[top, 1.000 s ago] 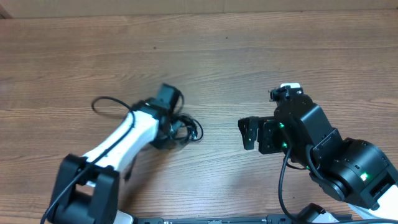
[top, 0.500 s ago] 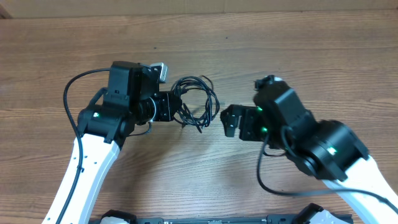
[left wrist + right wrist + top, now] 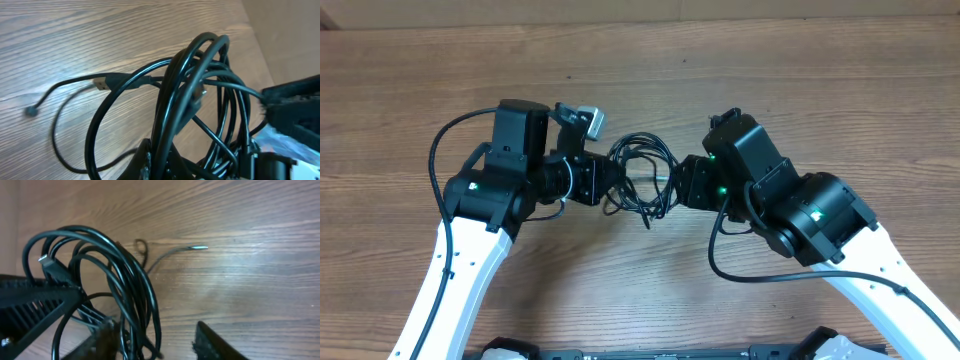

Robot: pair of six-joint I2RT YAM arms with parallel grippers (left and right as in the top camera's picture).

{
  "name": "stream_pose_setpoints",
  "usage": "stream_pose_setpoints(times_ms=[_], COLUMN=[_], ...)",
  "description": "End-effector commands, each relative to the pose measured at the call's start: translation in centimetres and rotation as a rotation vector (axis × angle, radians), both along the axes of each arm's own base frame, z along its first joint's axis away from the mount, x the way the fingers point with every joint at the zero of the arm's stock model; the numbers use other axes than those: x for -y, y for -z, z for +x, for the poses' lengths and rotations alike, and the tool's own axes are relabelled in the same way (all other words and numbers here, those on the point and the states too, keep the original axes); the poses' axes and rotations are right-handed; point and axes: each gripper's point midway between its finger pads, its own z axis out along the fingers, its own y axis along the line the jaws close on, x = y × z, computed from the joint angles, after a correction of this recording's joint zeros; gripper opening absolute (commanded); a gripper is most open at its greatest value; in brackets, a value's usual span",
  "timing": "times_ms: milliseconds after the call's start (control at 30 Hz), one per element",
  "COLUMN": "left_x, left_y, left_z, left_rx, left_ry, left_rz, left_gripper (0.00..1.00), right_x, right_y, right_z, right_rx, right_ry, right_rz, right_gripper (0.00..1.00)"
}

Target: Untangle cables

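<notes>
The cables (image 3: 640, 172) are a tangled bundle of thin black loops hanging between my two grippers at the table's middle. My left gripper (image 3: 603, 183) is shut on several strands at the bundle's left side; in the left wrist view its fingers (image 3: 146, 165) pinch the strands of the cables (image 3: 200, 90), and a silvery plug (image 3: 102, 82) trails left. My right gripper (image 3: 672, 186) sits at the bundle's right side. In the right wrist view the right gripper (image 3: 155, 337) has its jaws apart, with strands of the cables (image 3: 120, 275) passing between them close to the left finger (image 3: 102, 340).
The wooden table (image 3: 820, 90) stretches all around. One loose cable end with a silvery tip (image 3: 200, 247) sticks out in the air above the wood. Thick arm wires (image 3: 440, 145) (image 3: 720, 265) curve beside the left arm and under the right arm.
The left gripper has carried the bundle toward the middle of the table. The right gripper has moved left up to the bundle, and its jaws have narrowed around some strands.
</notes>
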Motion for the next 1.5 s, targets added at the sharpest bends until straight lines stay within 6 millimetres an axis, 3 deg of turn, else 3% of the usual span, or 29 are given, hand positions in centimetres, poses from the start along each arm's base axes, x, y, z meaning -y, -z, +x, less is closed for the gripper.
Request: stream_pose_setpoints(times_ms=[0, 33, 100, 133, 267, 400, 533, 633, 767, 933, 1067, 1200, 1267, 1400, 1433, 1467], left_x=[1.2, 1.5, 2.1, 2.1, 2.1, 1.7, -0.9, -2.5, -4.2, -8.7, -11.5, -14.8, -13.7, -9.8, -9.1, -8.4], left_y=[-2.5, -2.8, -3.5, -3.6, -3.7, -3.2, -0.6, 1.3, 3.7, 6.0, 6.1, 6.6, 5.5, 2.0, 1.6, 1.4], left_z=[-0.7, -1.0, -1.2, -1.2, -1.1, -0.5, 1.9, 2.9, 4.4, 6.1, 6.6, 5.8, 5.8, 5.4, 4.8, 4.4], left_rx=[0.057, 0.058, 0.07, 0.076, 0.082, 0.077, -0.046, -0.143, -0.244, -0.322, -0.365, -0.479, -0.524, -0.371, -0.358, -0.346], left_ry=[0.089, 0.107, 0.141, 0.143, 0.141, 0.104, -0.17, -0.336, -0.521, -0.824, -0.905, -1.026, -0.904, -0.477, -0.415, -0.365], left_rz=[-0.087, -0.109, -0.151, -0.154, -0.153, -0.122, -0.014, 0.03, 0.069, 0.126, 0.08, 0.013, -0.124, -0.263, -0.275, -0.28], left_gripper=[0.04, 0.04, 0.04, 0.04, 0.04, 0.04, 0.05, 0.14, 0.06, 0.08, 0.08, 0.09, 0.04, 0.04, 0.04, 0.04], right_x=[-0.7, -0.9, -1.1, -1.2, -2.3, -6.9, -9.9, -10.7, -10.9, -10.7, -10.7, -10.3, -9.2, -6.7, -6.1, -5.7], right_y=[0.4, 0.8, 1.3, 1.5, 1.5, -1.5, -5.4, -7.3, -8.3, -8.1, -7.9, -6.5, -4.4, -1.4, -1.0, -0.9], right_z=[0.1, 0.1, 0.0, -0.1, -0.6, -2.8, -6.1, -7.9, -9.0, -9.2, -9.3, -7.9, -6.6, -3.7, -3.0, -2.4], right_rx=[-0.019, -0.031, -0.054, -0.064, -0.073, 0.002, 0.123, 0.195, 0.237, 0.223, 0.23, 0.221, 0.182, 0.094, 0.083, 0.076], right_ry=[-0.034, -0.045, -0.054, -0.057, -0.132, -0.484, -0.827, -0.989, -1.08, -1.081, -1.091, -1.015, -0.921, -0.657, -0.591, -0.537], right_rz=[0.003, -0.004, -0.005, -0.007, 0.019, 0.207, 0.401, 0.495, 0.548, 0.546, 0.538, 0.447, 0.324, 0.139, 0.111, 0.095], right_gripper=[0.35, 0.29, 0.06, 0.04, 0.04, 0.04, 0.04, 0.04, 0.04, 0.04, 0.04, 0.04, 0.04, 0.04, 0.09, 0.25])
